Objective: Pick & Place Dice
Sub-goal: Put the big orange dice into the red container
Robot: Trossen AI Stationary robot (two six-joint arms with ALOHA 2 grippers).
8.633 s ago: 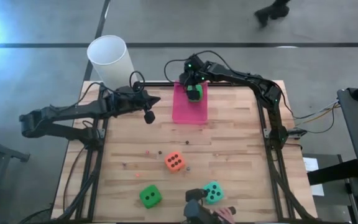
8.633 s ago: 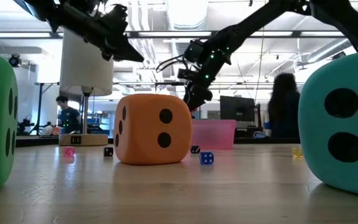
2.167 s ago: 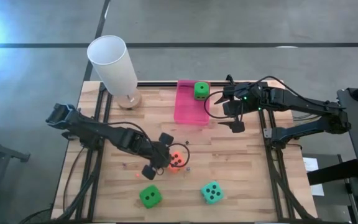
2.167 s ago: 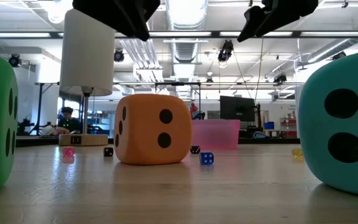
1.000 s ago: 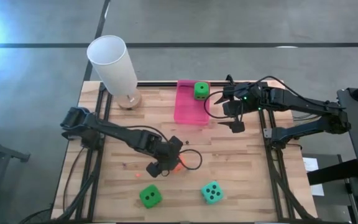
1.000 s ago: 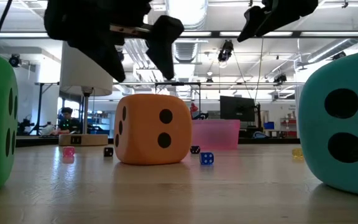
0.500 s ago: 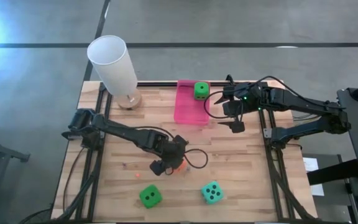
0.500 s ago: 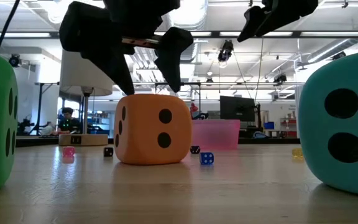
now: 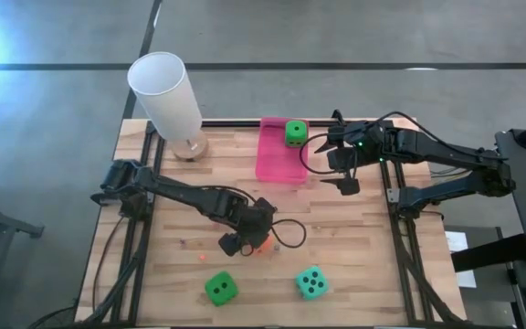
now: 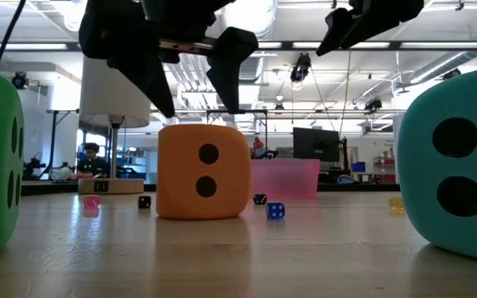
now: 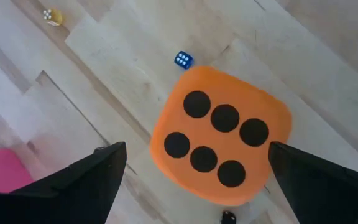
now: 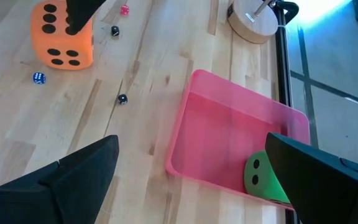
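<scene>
1. Your left gripper (image 9: 247,234) hangs over the orange die (image 9: 261,241) at lower centre of the high view, fingers (image 10: 228,66) spread wide on either side of it and holding nothing.
2. The orange die (image 11: 221,144) sits on the worktop (image 9: 354,238), six pips up in the left wrist view.
3. Your right gripper (image 9: 341,164) waits right of centre, beside the pink tray (image 9: 277,160), fully open and empty.
4. One green die (image 9: 294,133) lies at the pink tray's upper right corner.
5. The other green die (image 9: 219,288) and the teal die (image 9: 311,282) rest near the bottom edge.
</scene>
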